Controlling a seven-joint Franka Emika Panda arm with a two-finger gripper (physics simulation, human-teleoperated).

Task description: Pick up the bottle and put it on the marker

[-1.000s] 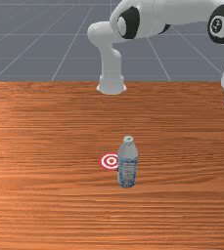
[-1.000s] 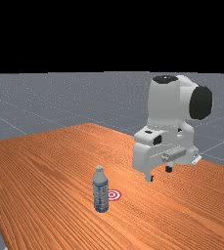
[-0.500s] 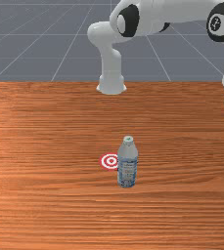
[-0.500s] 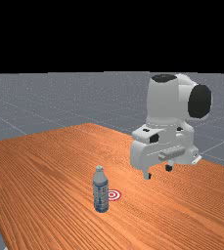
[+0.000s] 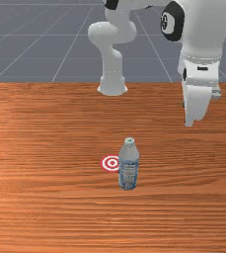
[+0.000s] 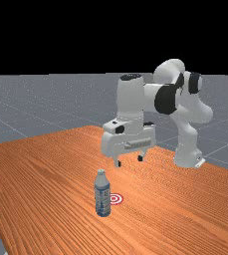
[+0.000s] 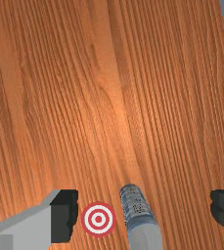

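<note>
Far view had the gripper (image 6: 129,161) spread apart, holding nothing, and the bottle (image 6: 102,195) upright just beside the marker (image 6: 117,198); the approach seemed in hand, next calling for alignment over the bottle before lowering.

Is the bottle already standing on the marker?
No, the front view shows the bottle upright on the wood, its base nearer that camera than the red-and-white marker.

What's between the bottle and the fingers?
In the wrist view, the marker shows between one of the open fingers and the bottle; wood tabletop shows between the bottle and the other.
</note>
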